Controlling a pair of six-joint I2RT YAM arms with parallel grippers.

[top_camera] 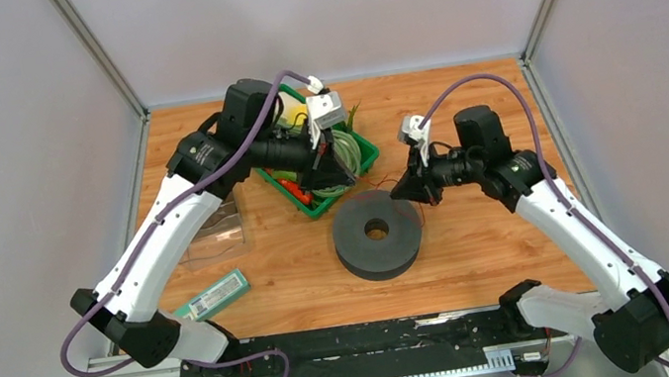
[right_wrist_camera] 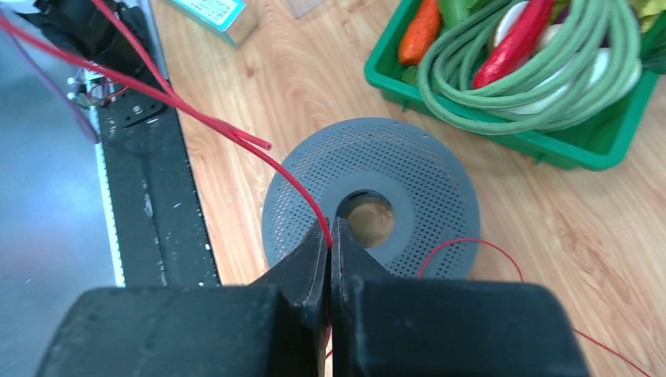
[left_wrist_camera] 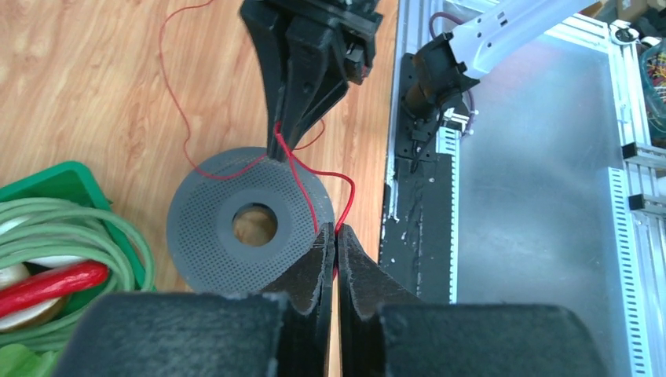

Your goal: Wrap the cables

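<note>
While the left gripper (left_wrist_camera: pixel 335 234) hangs at the near corner of the green basket (right_wrist_camera: pixel 503 140), its jaws are pressed together with barely a sliver between them, and the red wire (right_wrist_camera: pixel 294 188) is pinched right at the tips. So that's one firm hold on the cable on the left side.

Moving across, the wire runs in the air from those tips over the grey perforated disc (top_camera: pixel 403 238), which lies flat on the wooden table (top_camera: pixel 481 257) between the two arms. Nothing is wound on that disc: no turns round its rim and none through its centre hole, as far as these views show. A short cut end pokes out beside the taut run, and slack wire wanders in loose curves over the wood on the far side of the disc.

On to the right gripper (right_wrist_camera: pixel 330 239): its jaws are closed tight as well, and the wire enters right at the tips, above the disc's edge. Both ends of the span are held with the cable stretched between.

My read is that the grasping is done but the wrapping is not. No coil has formed, and all the loose length is left to gather.
</note>
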